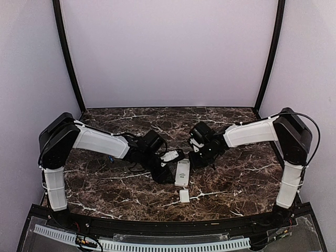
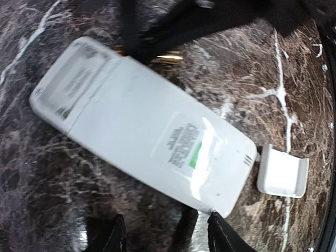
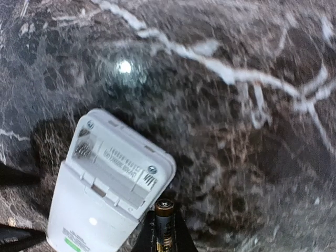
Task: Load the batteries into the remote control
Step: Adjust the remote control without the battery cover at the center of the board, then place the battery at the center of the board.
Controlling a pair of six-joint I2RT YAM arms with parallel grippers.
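Observation:
The white remote control [image 2: 152, 136] lies face down on the marble, label up, with its battery bay [image 3: 113, 160] uncovered and empty at the far end. My left gripper [image 2: 168, 235] is open just beside the remote's near end. One of its fingertips [image 2: 223, 231] touches the remote's corner, and nothing sits between its fingers. My right gripper [image 3: 164, 228] is shut on a battery [image 3: 164, 212] with a brassy cap. It holds the battery end-on, right beside the open bay's edge. From above, both grippers meet at the remote [image 1: 182, 172], left gripper [image 1: 169, 176] and right gripper [image 1: 196, 158].
The small flat white cover [image 2: 283, 172] lies loose on the table just past the remote's near end, also seen from above as the cover [image 1: 185, 196]. Dark marble tabletop [image 1: 236, 178] surrounds everything; pale walls close in the back and sides.

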